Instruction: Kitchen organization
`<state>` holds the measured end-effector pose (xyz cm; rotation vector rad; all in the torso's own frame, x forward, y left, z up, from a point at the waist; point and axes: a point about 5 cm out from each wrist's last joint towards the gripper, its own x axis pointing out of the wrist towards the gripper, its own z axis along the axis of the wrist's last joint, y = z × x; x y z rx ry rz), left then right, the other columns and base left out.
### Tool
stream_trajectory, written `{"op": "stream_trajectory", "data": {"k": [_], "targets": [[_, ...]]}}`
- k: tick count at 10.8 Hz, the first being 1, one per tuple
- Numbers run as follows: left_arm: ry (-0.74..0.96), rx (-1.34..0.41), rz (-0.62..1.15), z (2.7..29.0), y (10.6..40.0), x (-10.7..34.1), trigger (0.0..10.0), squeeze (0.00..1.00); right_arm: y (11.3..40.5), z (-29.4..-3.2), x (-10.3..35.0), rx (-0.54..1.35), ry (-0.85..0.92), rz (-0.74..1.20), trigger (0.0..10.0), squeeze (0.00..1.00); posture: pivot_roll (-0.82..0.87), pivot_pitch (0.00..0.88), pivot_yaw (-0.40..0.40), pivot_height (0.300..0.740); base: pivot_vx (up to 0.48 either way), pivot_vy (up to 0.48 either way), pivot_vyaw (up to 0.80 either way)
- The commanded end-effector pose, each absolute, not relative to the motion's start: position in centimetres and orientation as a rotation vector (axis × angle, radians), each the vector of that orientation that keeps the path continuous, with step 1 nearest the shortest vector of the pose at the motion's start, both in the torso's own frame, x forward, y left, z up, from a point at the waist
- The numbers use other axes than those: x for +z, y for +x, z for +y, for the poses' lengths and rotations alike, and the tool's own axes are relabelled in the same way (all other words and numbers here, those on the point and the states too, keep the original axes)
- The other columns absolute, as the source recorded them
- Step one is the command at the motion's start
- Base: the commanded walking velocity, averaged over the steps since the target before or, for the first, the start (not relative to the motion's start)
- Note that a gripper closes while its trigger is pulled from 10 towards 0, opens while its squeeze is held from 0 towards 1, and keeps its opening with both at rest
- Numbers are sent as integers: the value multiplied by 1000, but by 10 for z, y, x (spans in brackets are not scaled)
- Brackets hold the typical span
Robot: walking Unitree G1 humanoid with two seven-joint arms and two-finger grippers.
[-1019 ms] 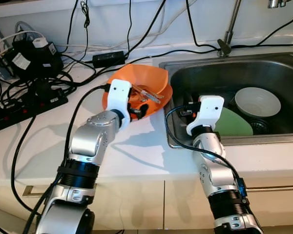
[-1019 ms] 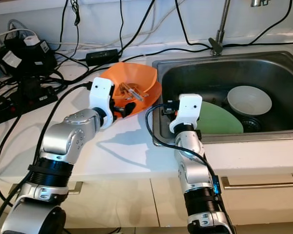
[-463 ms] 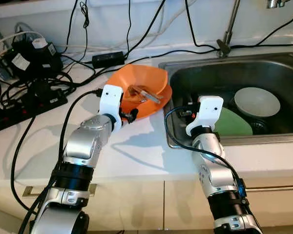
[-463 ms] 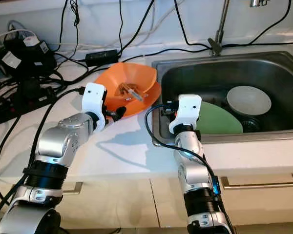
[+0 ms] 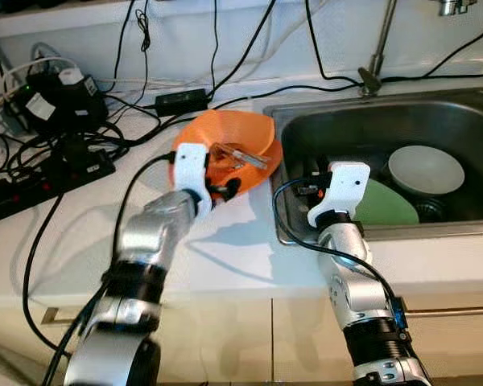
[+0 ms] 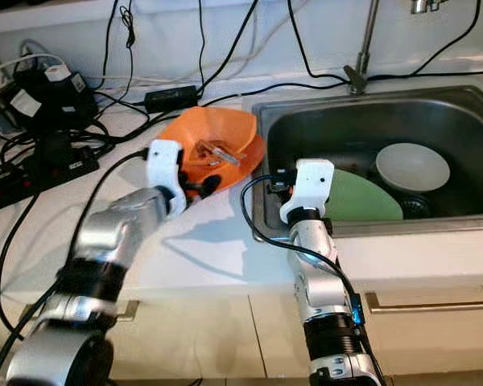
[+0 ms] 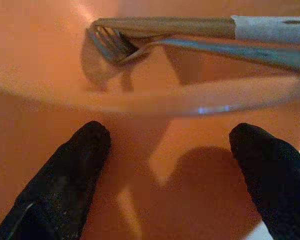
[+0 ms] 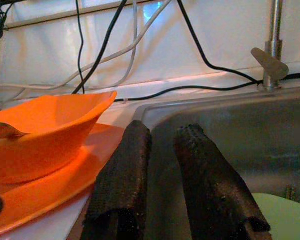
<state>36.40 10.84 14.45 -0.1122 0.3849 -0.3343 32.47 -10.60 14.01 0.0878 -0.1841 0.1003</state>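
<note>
An orange bowl [image 5: 235,138] stands on an orange plate [image 5: 256,170] on the white counter, just left of the sink [image 5: 362,121]. A fork and wooden chopsticks [image 7: 155,37] lie in the bowl. My left gripper [image 7: 170,135] is open at the bowl's near side, its fingers [image 7: 65,180] spread wide against the outer wall. The right gripper [image 8: 163,131] hangs over the sink's left edge, slightly open with nothing between its fingers. In the sink lie a green plate [image 5: 385,205] and a white bowl [image 5: 426,169].
A power strip [image 5: 44,181], adapters [image 5: 56,96] and many black cables crowd the counter's left and back. The tap [image 5: 377,60] rises behind the sink. Bare counter lies in front of the orange plate, down to the front edge.
The left gripper moved a little to the left at the bowl's near side, then came back. The right arm has stayed put. The camera shifted slightly.
</note>
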Motion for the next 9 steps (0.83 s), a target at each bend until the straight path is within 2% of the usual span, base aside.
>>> {"op": "stream_trajectory", "data": {"k": [1, 3, 9], "targets": [[-143, -330, 495, 110, 359, 120, 10000, 0, 324, -105, 133, 99, 90, -145, 10000, 0, 28, 0, 143, 740, 0, 0, 0], [-116, -326, 531, 115, 356, 114, 10000, 0, 324, -109, 133, 95, 86, -148, 10000, 0, 30, 0, 144, 740, 0, 0, 0], [-46, -240, 634, 165, 318, 109, 10000, 0, 322, -103, 129, 111, 96, -132, 10000, 0, 73, 0, 152, 740, 0, 0, 0]]}}
